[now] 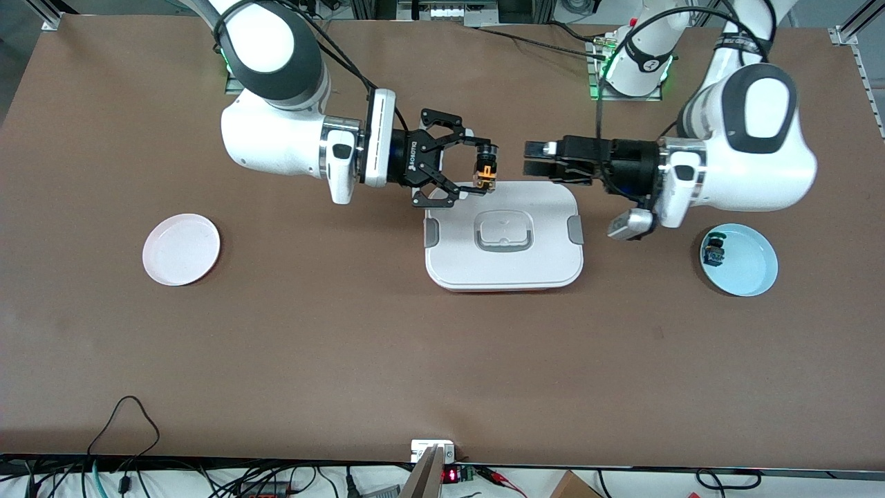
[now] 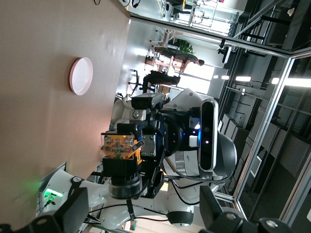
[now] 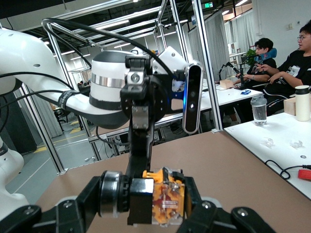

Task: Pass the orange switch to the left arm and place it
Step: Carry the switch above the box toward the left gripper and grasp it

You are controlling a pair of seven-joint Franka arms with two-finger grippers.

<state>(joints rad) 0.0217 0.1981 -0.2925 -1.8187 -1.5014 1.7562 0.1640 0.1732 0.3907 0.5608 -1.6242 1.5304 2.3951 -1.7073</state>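
Observation:
My right gripper is shut on the orange switch, a tiny black block with orange parts. It holds the switch in the air over the edge of the white box that lies toward the arms' bases. In the right wrist view the switch sits between the right gripper's fingers. My left gripper is open, level with the switch and facing it, a short gap away. In the left wrist view the switch hangs ahead of the wide-open left gripper.
A pink plate lies toward the right arm's end of the table. A light blue plate toward the left arm's end holds a tiny piece with blue and green parts. Cables run along the table edge nearest the front camera.

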